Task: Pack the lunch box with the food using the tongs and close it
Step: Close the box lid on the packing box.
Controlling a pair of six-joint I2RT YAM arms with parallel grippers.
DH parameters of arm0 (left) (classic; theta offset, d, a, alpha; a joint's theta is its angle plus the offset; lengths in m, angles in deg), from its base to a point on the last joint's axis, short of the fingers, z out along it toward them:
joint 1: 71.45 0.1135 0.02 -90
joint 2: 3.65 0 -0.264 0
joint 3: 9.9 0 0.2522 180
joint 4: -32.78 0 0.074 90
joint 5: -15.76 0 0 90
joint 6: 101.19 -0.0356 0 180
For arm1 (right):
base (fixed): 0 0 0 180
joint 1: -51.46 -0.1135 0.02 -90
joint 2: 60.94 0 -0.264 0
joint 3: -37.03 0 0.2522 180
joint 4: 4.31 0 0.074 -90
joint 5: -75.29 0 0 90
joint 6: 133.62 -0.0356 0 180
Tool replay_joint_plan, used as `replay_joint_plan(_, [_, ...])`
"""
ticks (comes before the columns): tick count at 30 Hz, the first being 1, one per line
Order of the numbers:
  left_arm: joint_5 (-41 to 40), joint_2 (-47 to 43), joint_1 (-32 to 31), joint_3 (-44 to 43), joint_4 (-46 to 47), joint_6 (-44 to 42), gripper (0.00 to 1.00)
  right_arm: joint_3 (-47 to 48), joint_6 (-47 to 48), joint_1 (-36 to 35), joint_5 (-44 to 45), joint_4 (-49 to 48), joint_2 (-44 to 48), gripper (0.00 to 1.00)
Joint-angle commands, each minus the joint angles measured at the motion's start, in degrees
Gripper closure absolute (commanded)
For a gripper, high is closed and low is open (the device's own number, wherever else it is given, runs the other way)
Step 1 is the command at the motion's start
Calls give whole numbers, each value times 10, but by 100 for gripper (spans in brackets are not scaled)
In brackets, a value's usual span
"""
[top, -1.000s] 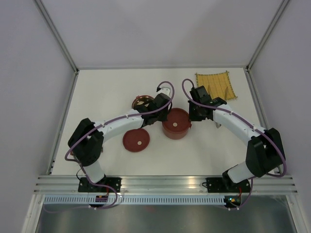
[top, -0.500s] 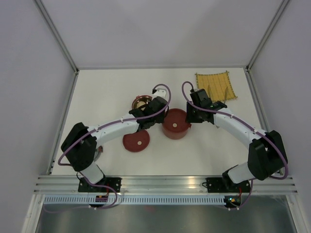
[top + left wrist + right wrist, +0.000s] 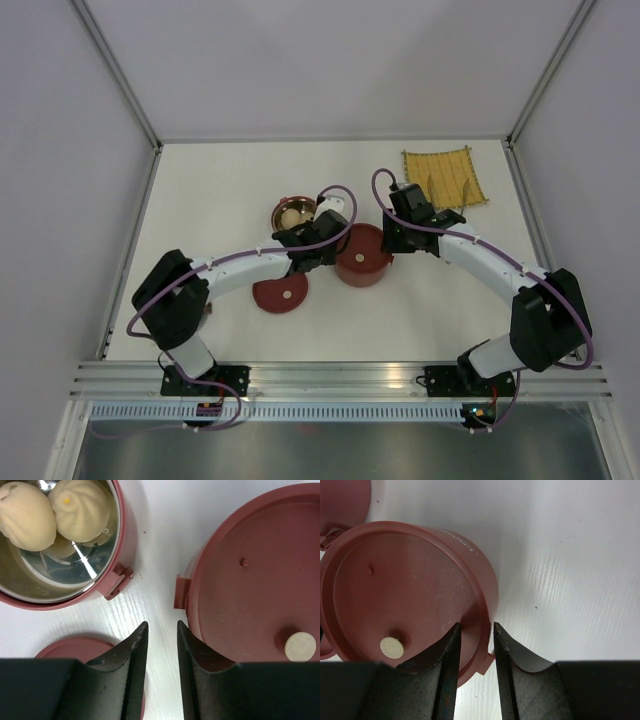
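From above we see the white tabletop (image 3: 220,190) with the lunch box in three parts near its middle: an open bowl (image 3: 276,212) holding pale buns (image 3: 292,214), a lidded bowl (image 3: 363,262) just to the right of it, and a loose lid (image 3: 280,292) lying flat nearer the arm bases. A yellow mat (image 3: 443,177) lies in the far right corner, well apart from them. The left arm (image 3: 240,268) reaches in so that the left jaws sit between the open bowl, the lidded bowl and the loose lid. The right arm (image 3: 480,255) brings the right jaws to the lidded bowl's right edge. In the left wrist view the left jaws stand slightly apart with only bare tabletop in the narrow gap, holding nothing. Two buns rest in the steel bowl at upper left, the lidded bowl with its pale knob (image 3: 300,646) fills the right, and the loose lid shows at lower left. In the right wrist view the right jaws are also narrowly parted, poised over the lidded bowl's rim. We cannot tell whether they touch it.
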Motion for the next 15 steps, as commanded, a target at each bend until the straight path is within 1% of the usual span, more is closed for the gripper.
replay_joint_plan(1, [-33,-28,-2,-18,-13,8,63,-8,18,-1,28,47,-26,62])
replay_joint_plan(4, [-39,-53,-2,-41,-31,6,61,-4,19,-1,27,49,-27,60])
replay_joint_plan(8, [-34,-75,-2,-69,-32,-10,56,5,27,-2,28,56,-30,59])
replay_joint_plan(12, [-21,-67,1,-101,-32,-18,50,16,37,-2,26,60,-25,58])
replay_joint_plan(15, [0,-52,3,-106,-27,-11,49,30,43,-2,29,69,-26,58])
